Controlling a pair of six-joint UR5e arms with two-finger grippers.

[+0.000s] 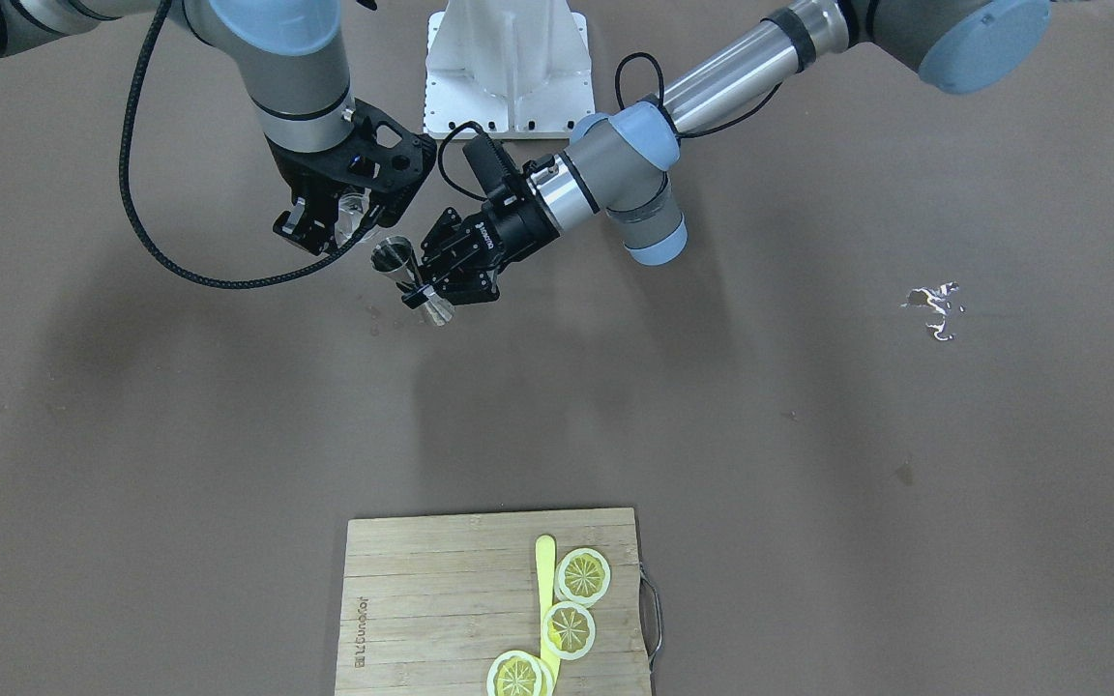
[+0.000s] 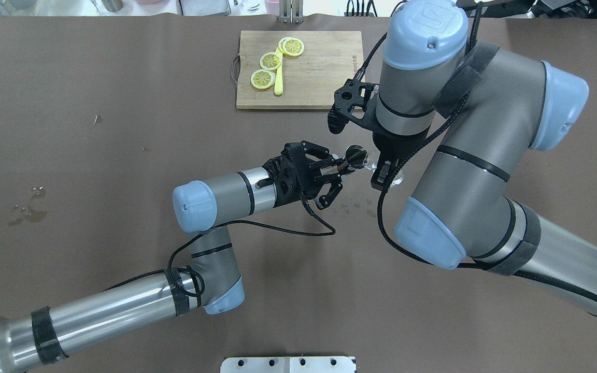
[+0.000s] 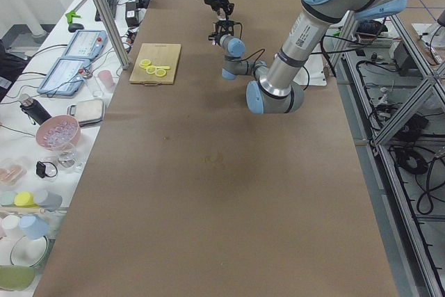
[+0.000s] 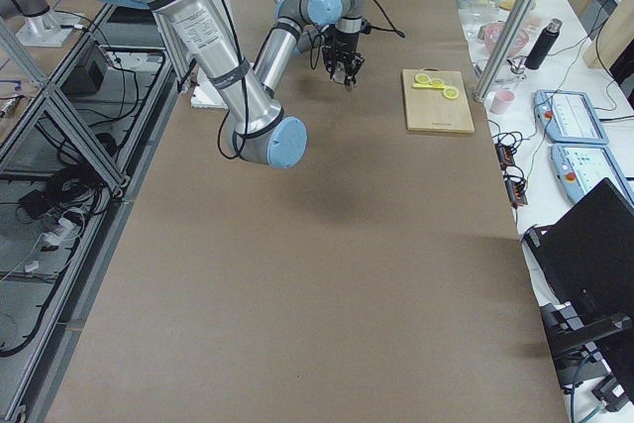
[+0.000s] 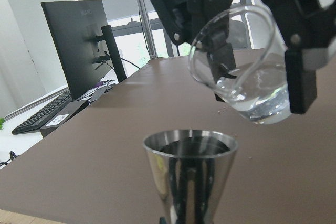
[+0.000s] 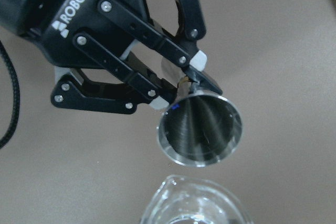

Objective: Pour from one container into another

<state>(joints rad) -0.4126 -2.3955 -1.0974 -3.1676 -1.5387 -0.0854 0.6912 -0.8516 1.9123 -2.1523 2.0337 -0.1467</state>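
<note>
**Glass tilted over a jigger, both held above the tabletop**

The brown tabletop (image 2: 122,155) carries the whole scene. The right arm (image 2: 464,171) bends in from one side and the left arm (image 2: 122,305) from the other, and their wrists meet near the middle. On the far edge from the robot lies a wooden board (image 2: 324,77), well apart from both arms.

The right pincer (image 1: 335,220) points down and is clamped on a clear glass (image 5: 247,77), one finger on each side of its wall. The glass is tipped, with its mouth leaning toward the left arm. A little water (image 5: 262,103) is pooled in its low side.

The left pincer (image 2: 341,167) reaches across level, with its fingertips closed on the narrow waist of a steel jigger (image 2: 354,155). The jigger is held clear of the tabletop, with one cone open upward. In the left wrist view its rim sits just below and in front of the glass's lip, near it but not touching. Whether it has liquid in it I cannot tell.

On the board lie four lemon slices (image 2: 271,60), with a yellow knife (image 2: 279,83) beside them and touching them.

Small drops (image 2: 353,209) dot the tabletop under the pincers, and a wet patch (image 2: 29,210) lies well off toward the robot's left
</note>
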